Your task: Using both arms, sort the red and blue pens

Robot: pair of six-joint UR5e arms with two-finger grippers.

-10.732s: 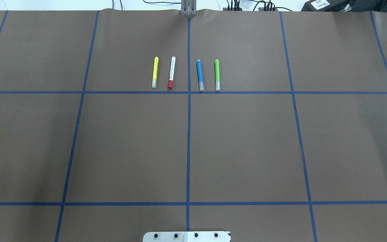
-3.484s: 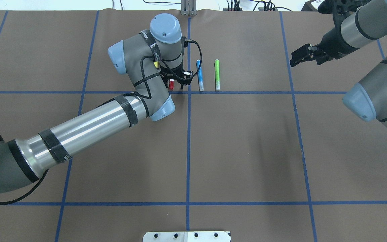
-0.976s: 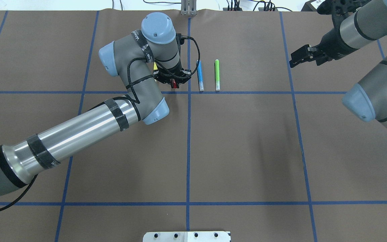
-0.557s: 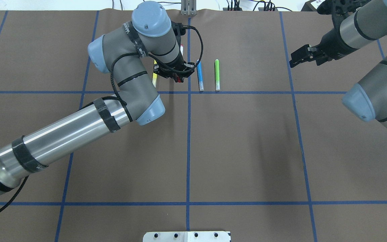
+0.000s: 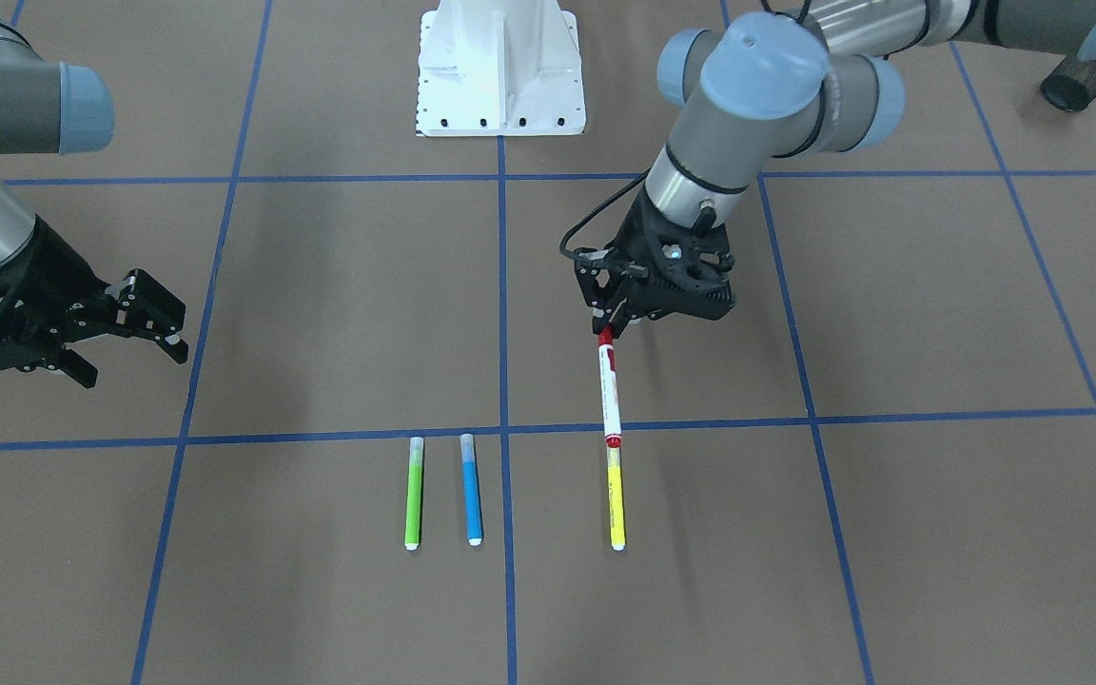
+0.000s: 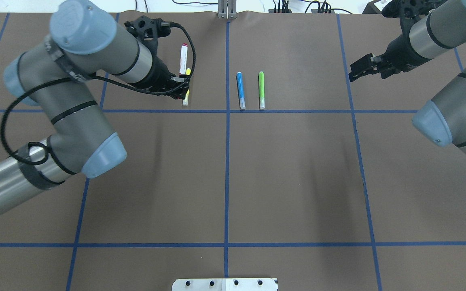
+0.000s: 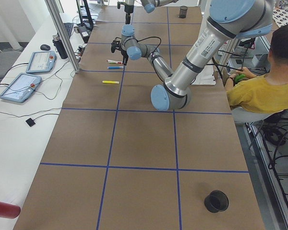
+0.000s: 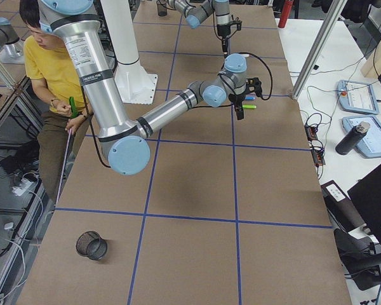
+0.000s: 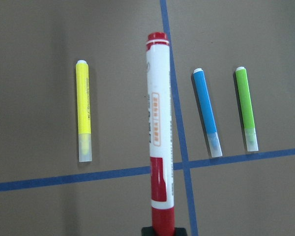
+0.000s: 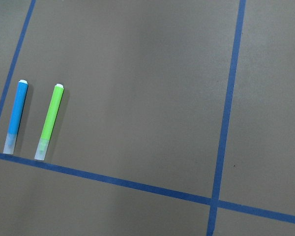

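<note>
Jaws on my left black two-finger gripper [image 5: 608,326] are clamping the red-capped end of the white-barrelled red pen [image 5: 610,390], holding it up off the brown table [image 6: 297,182], prob. so the slim yellow marker [image 5: 616,504] below isn't getting knocked. My right black gripper [image 6: 354,72] is hovering w/ jaws wide, well apart from the blue-barrelled pen [image 6: 240,89] lying beside the green marker [image 6: 261,89], prob. awaiting its turn.

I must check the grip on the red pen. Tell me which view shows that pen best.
The left wrist view: the red pen fills the frame, cap end in the left claw. The front-facing view shows it whole but small; overhead, the arm hides its cap; the side views barely show it.
</note>
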